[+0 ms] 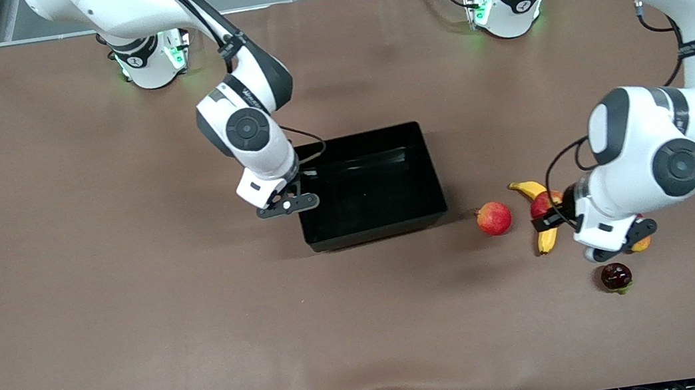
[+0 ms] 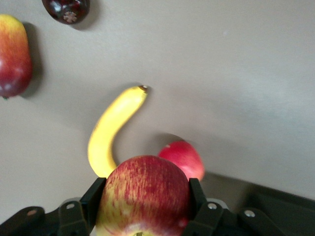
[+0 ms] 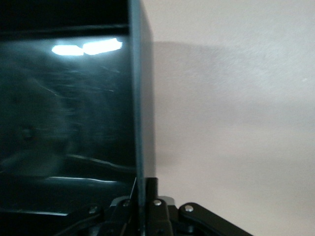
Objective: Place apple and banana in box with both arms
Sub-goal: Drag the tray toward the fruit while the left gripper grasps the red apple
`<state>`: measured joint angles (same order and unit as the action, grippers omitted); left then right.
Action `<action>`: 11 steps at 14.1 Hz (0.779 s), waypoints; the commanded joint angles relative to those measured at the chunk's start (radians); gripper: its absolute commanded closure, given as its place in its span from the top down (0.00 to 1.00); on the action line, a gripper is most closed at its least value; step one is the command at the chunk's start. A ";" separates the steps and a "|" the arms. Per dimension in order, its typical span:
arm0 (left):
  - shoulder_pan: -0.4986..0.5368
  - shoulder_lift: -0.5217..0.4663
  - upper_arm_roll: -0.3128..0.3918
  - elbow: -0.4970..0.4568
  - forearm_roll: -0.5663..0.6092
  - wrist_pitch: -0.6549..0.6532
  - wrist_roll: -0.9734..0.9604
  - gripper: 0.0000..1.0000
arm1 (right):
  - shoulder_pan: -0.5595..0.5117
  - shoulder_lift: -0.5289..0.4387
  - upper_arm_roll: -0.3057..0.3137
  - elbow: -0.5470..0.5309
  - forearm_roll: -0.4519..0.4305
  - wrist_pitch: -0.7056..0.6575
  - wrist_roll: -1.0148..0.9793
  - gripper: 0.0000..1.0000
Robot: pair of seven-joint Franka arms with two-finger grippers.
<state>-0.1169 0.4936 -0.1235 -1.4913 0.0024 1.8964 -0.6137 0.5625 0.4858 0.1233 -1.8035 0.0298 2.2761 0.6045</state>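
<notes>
Brown bench (image 1: 98, 288). Right gripper (image 1: 290, 204) clamped on wall of empty box (image 1: 385, 225) at bench centre; grip seen best in right wrist view. Left gripper (image 2: 145, 196) shut around apple (image 2: 143, 194), lifted over banana (image 1: 546, 237) toward left arm's end; pinkish fruit (image 1: 493, 217) beside.

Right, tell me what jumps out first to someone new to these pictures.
The left end effector grips the apple above the banana, toward the left arm's end of the table. The right end effector is pinched on a wall of the black box at mid-table, and that box holds no fruit.
</notes>
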 commanded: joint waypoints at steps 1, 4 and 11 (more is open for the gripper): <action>-0.003 -0.068 -0.033 0.013 -0.019 -0.026 -0.037 0.00 | 0.010 -0.007 -0.010 0.012 0.016 0.005 0.086 1.00; -0.009 -0.086 -0.126 0.003 -0.019 -0.039 -0.209 0.00 | -0.004 -0.019 -0.017 0.016 0.001 0.002 0.086 1.00; -0.180 -0.049 -0.168 -0.202 -0.002 0.255 -0.576 0.00 | -0.173 -0.122 -0.019 0.018 -0.002 -0.108 -0.083 1.00</action>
<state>-0.2510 0.4631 -0.2962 -1.5912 0.0012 2.0379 -1.1091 0.4507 0.4096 0.0917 -1.7715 0.0290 2.2339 0.5875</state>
